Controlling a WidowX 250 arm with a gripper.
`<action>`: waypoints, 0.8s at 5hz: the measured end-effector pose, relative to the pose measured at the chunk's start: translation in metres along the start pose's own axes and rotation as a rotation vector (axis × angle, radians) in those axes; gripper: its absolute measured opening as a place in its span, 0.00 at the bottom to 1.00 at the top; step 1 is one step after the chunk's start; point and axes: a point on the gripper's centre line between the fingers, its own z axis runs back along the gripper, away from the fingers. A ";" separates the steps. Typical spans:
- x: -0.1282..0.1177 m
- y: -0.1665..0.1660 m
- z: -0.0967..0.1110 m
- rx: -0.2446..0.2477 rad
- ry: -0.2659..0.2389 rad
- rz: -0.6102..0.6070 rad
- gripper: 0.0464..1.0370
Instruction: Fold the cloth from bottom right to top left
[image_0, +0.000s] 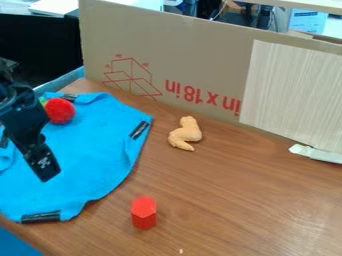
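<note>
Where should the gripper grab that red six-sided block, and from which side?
Probably best by its two opposite upright side faces, coming straight down from above. The red block stands upright on the bare wooden table, away from the blue cloth, and its flat, parallel sides should sit well between the fingers.

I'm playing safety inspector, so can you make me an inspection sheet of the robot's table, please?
Surface: brown, wood-look table.
Job's things: blue cloth, mostly spread out, black strips at its edges.
Clutter: round red thing on the cloth; tan wing-shaped toy and red block on the table.
Gripper: black gripper over the cloth.
Cables: nothing seen on the table; can't tell behind.
Surroundings: cardboard stands behind, with a pale panel.
</note>
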 end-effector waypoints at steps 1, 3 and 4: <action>-0.014 -0.012 -0.006 -0.021 0.008 -0.106 0.96; -0.032 -0.021 -0.019 0.000 0.019 -0.206 0.96; -0.035 -0.022 -0.028 0.003 0.024 -0.165 0.96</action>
